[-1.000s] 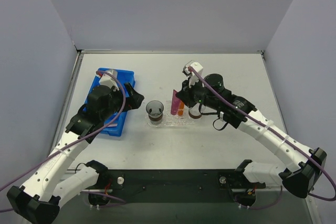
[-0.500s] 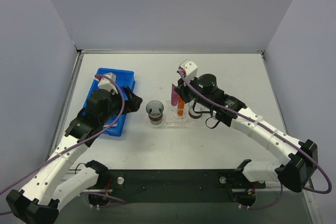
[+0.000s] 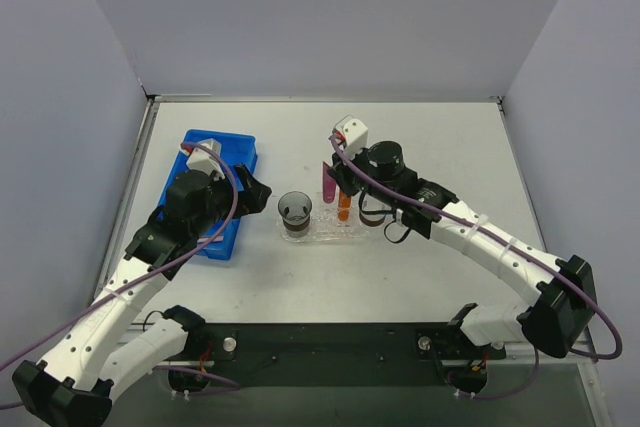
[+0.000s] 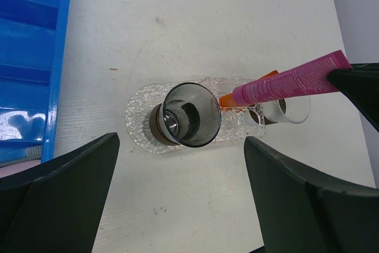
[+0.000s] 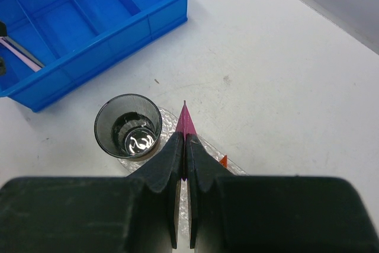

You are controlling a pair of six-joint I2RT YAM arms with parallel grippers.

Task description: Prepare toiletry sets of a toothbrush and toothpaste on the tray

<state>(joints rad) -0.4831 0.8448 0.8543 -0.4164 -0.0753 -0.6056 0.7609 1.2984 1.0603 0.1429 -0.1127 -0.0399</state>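
Note:
The clear bumpy tray [image 3: 325, 236] lies mid-table and also shows in the left wrist view [image 4: 139, 141] and the right wrist view [image 5: 167, 124]. My right gripper [image 3: 336, 173] [image 5: 184, 140] is shut on the magenta toothpaste tube [image 3: 327, 183] [image 4: 290, 81] [image 5: 186, 119] and holds it tilted above the tray. The orange toothpaste tube [image 3: 344, 209] [image 4: 234, 98] [image 5: 223, 160] leans at the tray's middle. A pale pink toothbrush [image 5: 21, 53] lies in the blue bin. My left gripper [image 3: 255, 187] [image 4: 180, 146] is open and empty, left of the tray.
Two clear cups with dark bottoms stand on the tray, one at the left end [image 3: 295, 209] [image 4: 188, 114] [image 5: 128, 125], one at the right end [image 3: 373, 213] [image 4: 287, 108]. The blue compartmented bin [image 3: 240, 147] [image 4: 29, 57] [image 5: 100, 22] sits at the left, under my left arm.
My right gripper has moved slightly down and to the left with the magenta tube. The left arm has barely shifted.

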